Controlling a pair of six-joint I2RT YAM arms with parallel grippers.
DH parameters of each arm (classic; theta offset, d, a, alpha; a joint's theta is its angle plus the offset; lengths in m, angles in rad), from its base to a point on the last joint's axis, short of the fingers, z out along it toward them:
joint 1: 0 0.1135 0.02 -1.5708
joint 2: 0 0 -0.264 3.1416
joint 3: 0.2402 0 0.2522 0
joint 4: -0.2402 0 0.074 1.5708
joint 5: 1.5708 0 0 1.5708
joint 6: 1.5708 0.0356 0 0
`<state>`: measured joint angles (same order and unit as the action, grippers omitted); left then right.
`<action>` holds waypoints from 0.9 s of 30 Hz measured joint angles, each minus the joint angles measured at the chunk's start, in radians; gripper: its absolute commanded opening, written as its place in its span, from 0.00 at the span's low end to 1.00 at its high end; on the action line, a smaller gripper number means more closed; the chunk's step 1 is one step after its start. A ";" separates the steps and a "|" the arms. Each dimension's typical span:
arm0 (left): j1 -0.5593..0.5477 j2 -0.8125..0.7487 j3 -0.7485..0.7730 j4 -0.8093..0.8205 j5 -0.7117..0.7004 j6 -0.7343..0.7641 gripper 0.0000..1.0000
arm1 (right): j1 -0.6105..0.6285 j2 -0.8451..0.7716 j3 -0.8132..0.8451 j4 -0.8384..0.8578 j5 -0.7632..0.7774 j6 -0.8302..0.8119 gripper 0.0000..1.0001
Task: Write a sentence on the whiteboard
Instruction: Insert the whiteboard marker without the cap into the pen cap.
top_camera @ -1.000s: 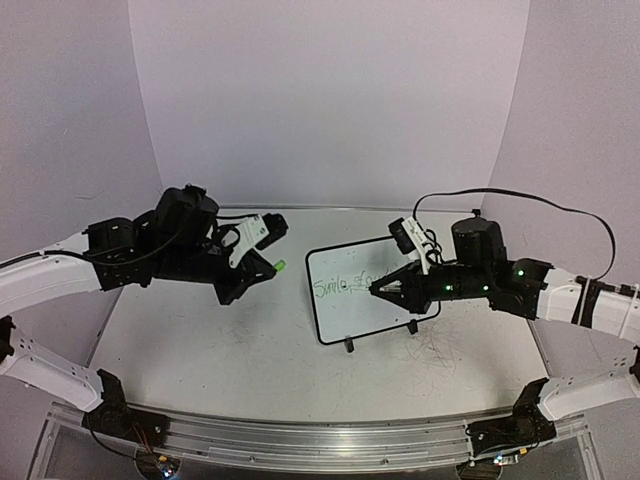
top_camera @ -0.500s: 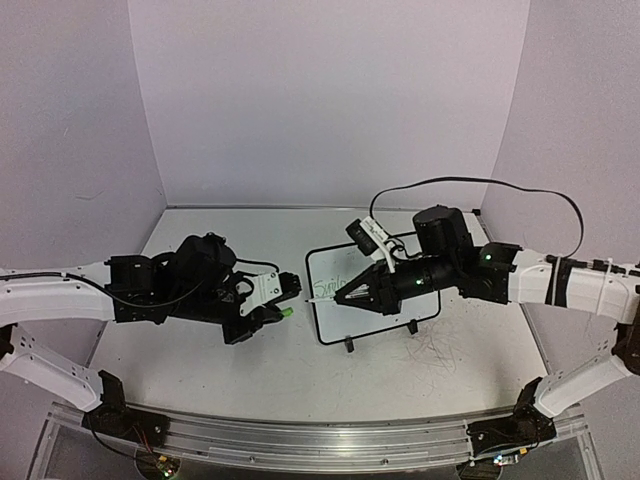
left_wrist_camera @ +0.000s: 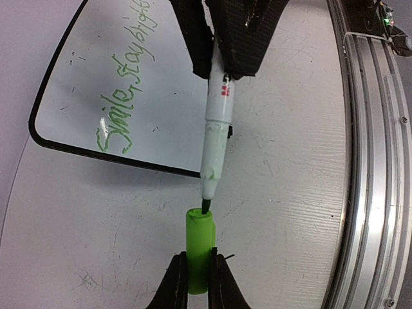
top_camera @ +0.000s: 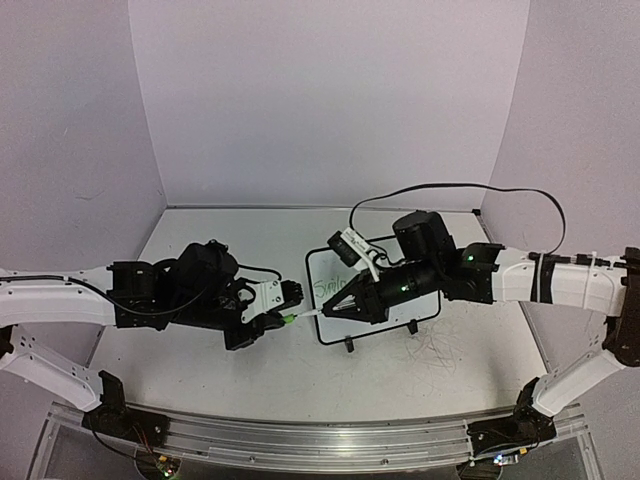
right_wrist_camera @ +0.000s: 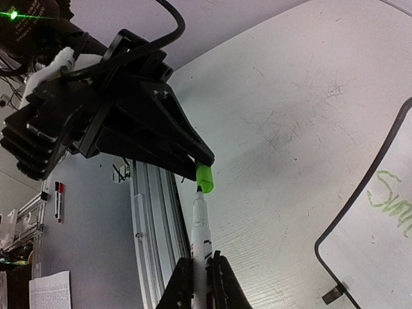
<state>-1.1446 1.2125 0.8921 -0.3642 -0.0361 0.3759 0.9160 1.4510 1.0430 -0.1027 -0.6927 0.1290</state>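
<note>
The whiteboard [top_camera: 345,328] lies on the table under my right arm, and the left wrist view shows its white face [left_wrist_camera: 77,58]. The sentence [left_wrist_camera: 122,84] runs across it in green cursive, and its start [right_wrist_camera: 389,199] appears in the right wrist view. My left gripper [left_wrist_camera: 198,257] is shut on a green marker cap [left_wrist_camera: 199,248], just left of the board's near corner. My right gripper [right_wrist_camera: 201,261] is shut on the white marker [right_wrist_camera: 201,232]. The marker's dark tip touches the cap's open mouth [right_wrist_camera: 205,177]. From above, the two grippers [top_camera: 280,320] [top_camera: 330,311] face each other tip to tip.
An aluminium rail [top_camera: 320,435] runs along the table's near edge, well away from both grippers [left_wrist_camera: 367,161]. Faint grey scribbles [top_camera: 435,350] mark the tabletop right of the board. The board's two black clip feet [top_camera: 349,346] [top_camera: 412,327] stick out on its near side. A black cable loops above the right arm.
My right gripper has carried the marker left, off the board. My left gripper has come down and to the right with the cap. Marker tip and cap now meet.
</note>
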 measured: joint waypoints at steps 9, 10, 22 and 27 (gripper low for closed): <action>-0.006 0.000 -0.005 0.003 -0.018 0.002 0.00 | 0.006 0.015 0.006 -0.021 0.006 -0.006 0.00; -0.008 0.000 -0.005 0.004 -0.020 0.002 0.00 | 0.006 0.018 0.008 -0.023 0.007 -0.006 0.00; -0.021 0.000 -0.005 0.007 -0.022 0.007 0.00 | 0.006 0.018 0.011 -0.027 0.047 -0.009 0.00; -0.022 0.000 -0.005 0.007 -0.030 0.014 0.00 | 0.006 0.003 0.011 -0.026 0.052 -0.009 0.00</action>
<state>-1.1664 1.2125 0.8875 -0.3573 -0.0659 0.3896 0.9218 1.4541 1.0538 -0.1291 -0.6405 0.1196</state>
